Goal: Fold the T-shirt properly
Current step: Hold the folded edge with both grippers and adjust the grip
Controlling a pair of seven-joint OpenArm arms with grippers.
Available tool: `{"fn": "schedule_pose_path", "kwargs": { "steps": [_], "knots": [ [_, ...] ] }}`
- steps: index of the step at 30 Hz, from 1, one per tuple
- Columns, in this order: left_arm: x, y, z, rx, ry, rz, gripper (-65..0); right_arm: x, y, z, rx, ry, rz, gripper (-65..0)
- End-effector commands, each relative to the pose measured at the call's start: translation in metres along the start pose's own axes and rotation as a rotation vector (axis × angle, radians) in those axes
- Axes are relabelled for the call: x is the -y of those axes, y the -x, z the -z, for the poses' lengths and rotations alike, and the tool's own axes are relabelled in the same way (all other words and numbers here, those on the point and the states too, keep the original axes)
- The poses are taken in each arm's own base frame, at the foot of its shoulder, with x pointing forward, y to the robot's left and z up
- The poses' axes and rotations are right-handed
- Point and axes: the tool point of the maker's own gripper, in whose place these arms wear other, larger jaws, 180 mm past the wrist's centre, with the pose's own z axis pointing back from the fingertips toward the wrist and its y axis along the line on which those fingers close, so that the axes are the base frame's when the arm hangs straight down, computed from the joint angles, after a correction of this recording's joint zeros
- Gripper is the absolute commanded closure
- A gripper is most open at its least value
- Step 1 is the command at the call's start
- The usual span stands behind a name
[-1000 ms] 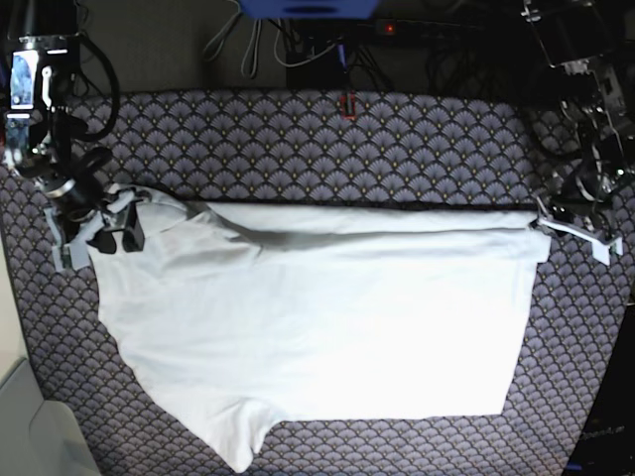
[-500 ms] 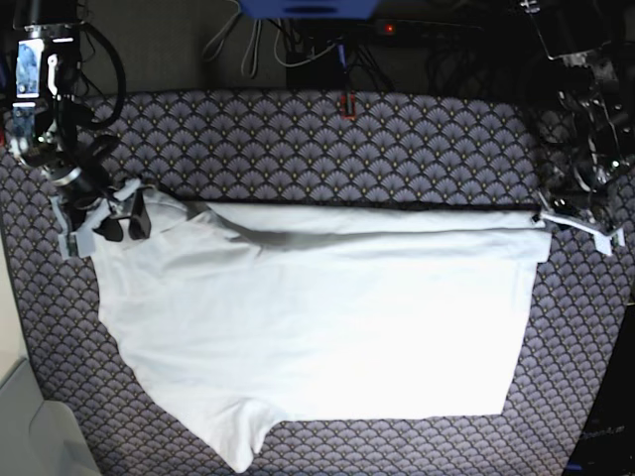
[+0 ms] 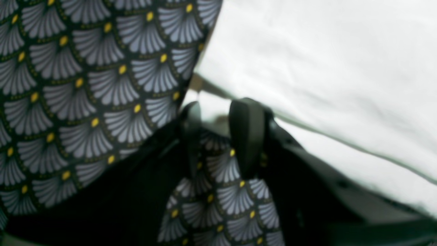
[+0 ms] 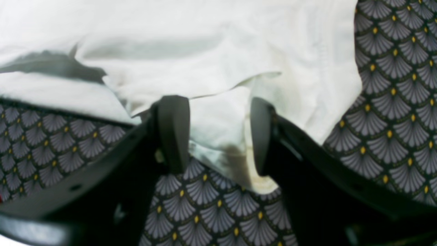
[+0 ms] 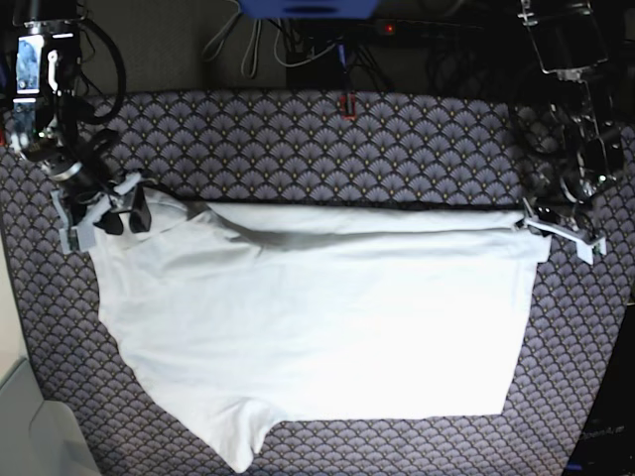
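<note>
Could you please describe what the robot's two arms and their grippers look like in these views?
Both arms are dark, skeletal metal with loose black cables. The right gripper and left gripper have black, rounded, paddle-like fingertips on black angular bodies. In the base view, pale grey-blue finger parts show, and the right arm carries a shiny silver section.

soft focus and cropped edges

both wrist views are blurred, so whether the left gripper [image 3: 218, 112] actually pinches the t-shirt [image 5: 327, 317] hem is hard to tell. the shirt runs off both wrist views' top edges, and the tablecloth [image 5: 298, 139] beneath it is covered.
</note>
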Motion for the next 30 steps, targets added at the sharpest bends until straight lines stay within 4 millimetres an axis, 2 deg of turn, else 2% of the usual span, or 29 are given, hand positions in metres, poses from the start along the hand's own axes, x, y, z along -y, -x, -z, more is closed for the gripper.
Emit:
{"fn": "schedule_pose_path", "kwargs": {
  "steps": [1,6,11,15,18,25,30],
  "knots": [
    [0.001,-0.015,-0.002,0.032,0.004,0.024,-19.1,0.003,-0.017,-0.003,0.050,0.002,-0.016,-30.3],
    [0.006,-0.014,0.000,0.018,0.009,0.072,-21.2,0.002,-0.017,-0.003,0.051,0.000,-0.012,-30.3],
    [0.005,-0.016,0.000,0.022,0.009,0.071,-39.0,0.003,-0.016,-0.003,0.048,0.001,-0.012,-30.3],
    [0.003,-0.017,-0.001,0.023,0.003,0.073,-47.7,0.003,-0.015,-0.003,0.047,0.002,-0.011,-30.3],
    [0.001,-0.015,0.001,0.016,-0.002,0.070,-49.8,0.003,-0.015,-0.002,0.046,0.002,-0.009,-30.3],
    [0.001,-0.015,0.001,0.015,-0.003,0.070,-49.6,0.003,-0.015,-0.002,0.046,0.002,-0.009,-30.3],
    [-0.007,-0.007,0.008,-0.009,-0.016,0.050,-49.5,0.003,-0.014,-0.003,0.045,0.002,-0.009,-30.3]
  ]
}}
